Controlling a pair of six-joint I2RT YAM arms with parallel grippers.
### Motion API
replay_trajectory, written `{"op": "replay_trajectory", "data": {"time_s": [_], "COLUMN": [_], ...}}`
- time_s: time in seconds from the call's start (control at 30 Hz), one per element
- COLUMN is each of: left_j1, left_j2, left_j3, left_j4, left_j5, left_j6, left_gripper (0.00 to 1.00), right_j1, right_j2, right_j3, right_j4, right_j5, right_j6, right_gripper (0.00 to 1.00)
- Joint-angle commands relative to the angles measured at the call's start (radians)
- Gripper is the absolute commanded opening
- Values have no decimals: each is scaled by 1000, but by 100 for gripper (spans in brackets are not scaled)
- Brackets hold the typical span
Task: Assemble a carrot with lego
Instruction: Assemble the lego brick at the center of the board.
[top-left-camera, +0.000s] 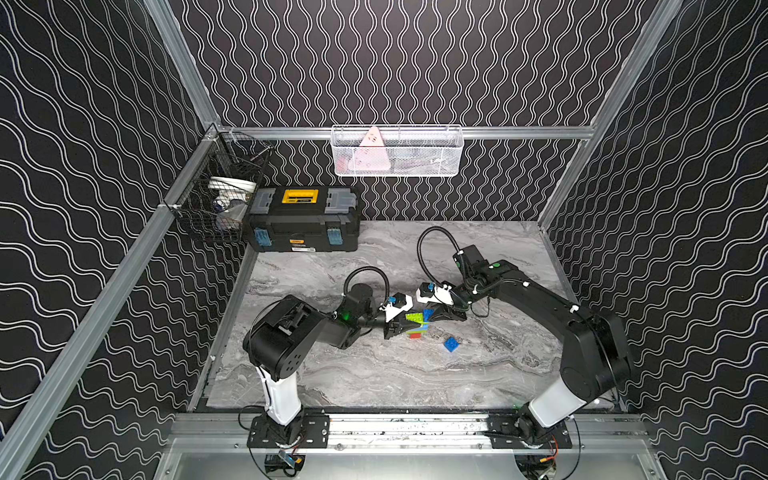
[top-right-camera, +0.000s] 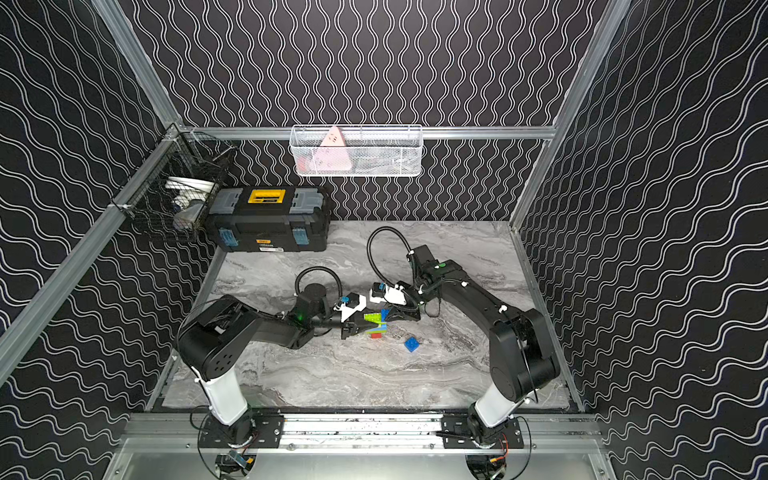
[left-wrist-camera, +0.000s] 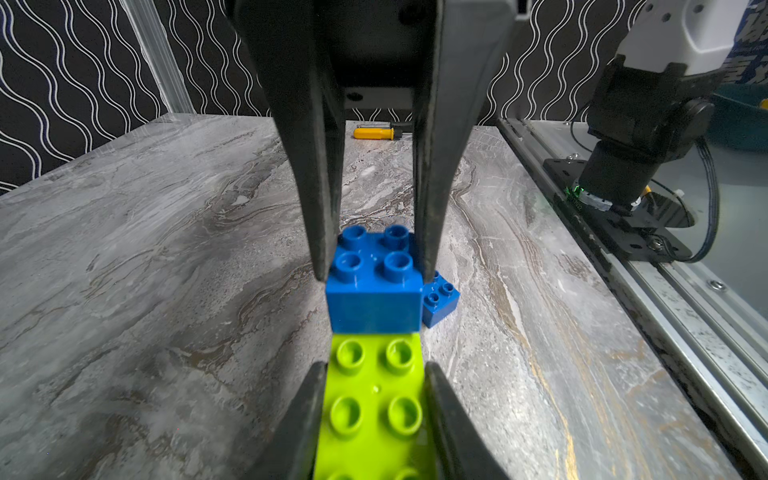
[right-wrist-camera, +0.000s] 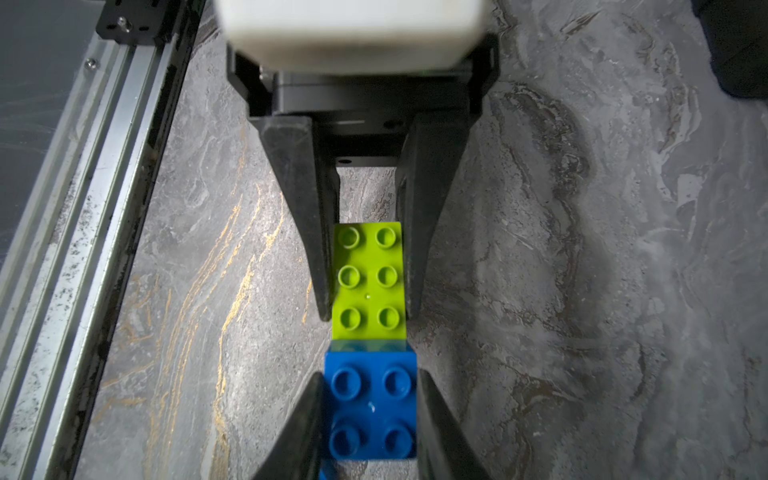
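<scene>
The partly built carrot (top-left-camera: 415, 327) hangs just above the table's middle: a long lime green brick (left-wrist-camera: 374, 399) on top, with light blue and red layers under it in both top views. My left gripper (left-wrist-camera: 374, 368) is shut on the sides of that green brick. From the opposite side, my right gripper (right-wrist-camera: 370, 376) is shut on a dark blue brick (right-wrist-camera: 370, 411). This brick sits over the far end of the green brick (right-wrist-camera: 368, 278); whether it is pressed down I cannot tell. A second dark blue brick (top-left-camera: 451, 344) lies loose on the table to the right.
A black toolbox (top-left-camera: 303, 224) stands at the back left. Beside it a black wire basket (top-left-camera: 216, 199) hangs on the left rail, and a white mesh basket (top-left-camera: 397, 151) hangs on the back wall. A yellow-handled screwdriver (left-wrist-camera: 374, 133) lies at the table's right edge.
</scene>
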Motion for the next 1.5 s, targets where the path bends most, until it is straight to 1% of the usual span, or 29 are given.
{"op": "replay_trajectory", "data": {"time_s": [0.0, 0.2, 0.37, 0.4, 0.47, 0.53, 0.63, 0.67, 0.7, 0.77, 0.83, 0.87, 0.9, 0.93, 0.97, 1.0, 1.03, 1.07, 1.1, 1.13, 1.17, 1.23, 1.33, 1.37, 1.47], "left_j1": [-2, -2, -2, -1, -1, -2, -2, -2, -2, -2, -3, -7, -11, -23, -33, -45, -65, -82, -103, -123, -131, -132, -134, -134, -133], "left_j2": [3, 6, 10, 9, 8, 10, 10, 10, 10, 8, 3, 3, -2, -7, -11, -16, -22, -32, -47, -61, -74, -92, -95, -94, -70], "left_j3": [3, 3, 3, 3, 3, 3, 4, 6, 7, 10, 13, 18, 22, 24, 28, 27, 15, 8, 0, -5, 1, 9, -27, -29, -62], "left_j4": [-52, -40, -26, -27, -30, -37, -35, -35, -33, -23, -18, -20, -26, -34, -51, -57, -46, -47, -49, -47, -69, -100, -24, -17, 70], "left_j5": [1, -1, 1, 2, 3, 2, -2, -4, -5, -13, -36, -67, -121, -197, -240, -296, -368, -418, -487, -578, -642, -718, -661, -639, -597], "left_j6": [13, 0, -16, -12, -10, -7, -12, -18, -27, -51, -69, -81, -91, -103, -102, -97, -90, -77, -69, -83, -112, -190, -265, -291, -363], "left_gripper": [0, 0, 0, 0, 0, 0, 0, 1, 2, 3, 4, 6, 8, 9, 9, 9, 9, 9, 9, 10, 9, 8, 11, 12, 18], "right_j1": [20, 45, 52, 52, 52, 49, 26, 19, 13, 2, -5, -6, -6, -6, -6, -6, -6, -6, -35, -39, -45, -64, -65, -65, -64], "right_j2": [16, 21, 29, 26, 0, -61, -149, -170, -193, -242, -320, -356, -405, -455, -497, -542, -581, -608, -631, -654, -669, -676, -647, -637, -631], "right_j3": [3, 7, -19, -24, -36, -57, -69, -64, -60, -72, -137, -171, -236, -296, -338, -366, -365, -351, -345, -338, -327, -294, -247, -231, -237], "right_j4": [-61, -89, -74, -67, -22, 67, 176, 193, 206, 237, 297, 349, 456, 585, 674, 728, 702, 628, 542, 432, 341, 195, 60, 22, 26], "right_j5": [69, 138, 147, 147, 136, 95, 35, 22, 8, -15, -17, 3, 59, 153, 250, 390, 529, 635, 741, 862, 917, 936, 955, 965, 970], "right_j6": [-10, -11, 0, 2, 24, 63, 117, 134, 155, 207, 303, 385, 544, 743, 926, 1118, 1320, 1427, 1565, 1719, 1832, 1924, 2067, 2092, 2093], "right_gripper": [23, 24, 24, 25, 35, 46, 57, 97, 100, 100, 100, 100, 100, 100, 100, 100, 100, 100, 100, 100, 100, 100, 100, 100, 100]}}
